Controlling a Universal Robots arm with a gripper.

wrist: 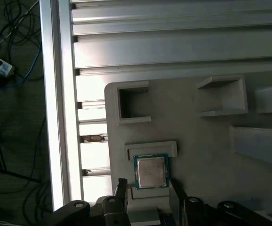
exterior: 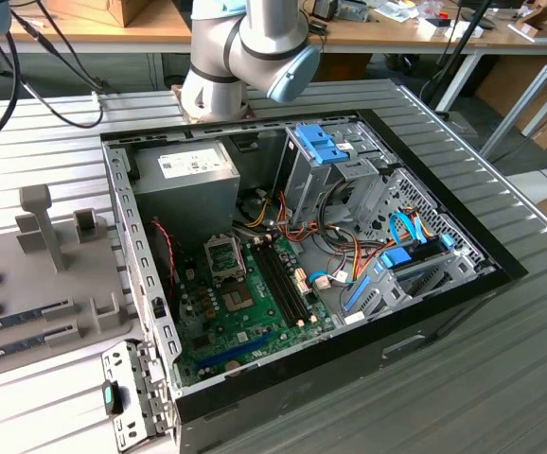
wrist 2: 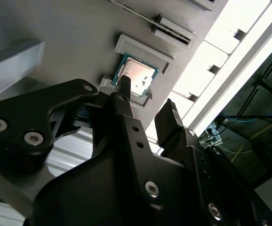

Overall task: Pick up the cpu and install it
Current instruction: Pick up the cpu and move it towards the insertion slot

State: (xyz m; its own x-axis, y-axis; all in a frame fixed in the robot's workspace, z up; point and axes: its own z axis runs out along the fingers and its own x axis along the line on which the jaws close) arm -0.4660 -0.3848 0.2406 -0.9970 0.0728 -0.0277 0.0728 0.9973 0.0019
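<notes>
My end effector, its fingers apart and holding nothing, hangs close over the cpu. The cpu lies flat in a square recess of the grey tray. The tray rests on the slatted surface, to the exterior view's left of the open case.

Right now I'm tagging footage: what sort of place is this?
Probably a robotics lab: an open black desktop computer case lies on a ribbed aluminium table, cluttered wooden workbenches behind.
</notes>
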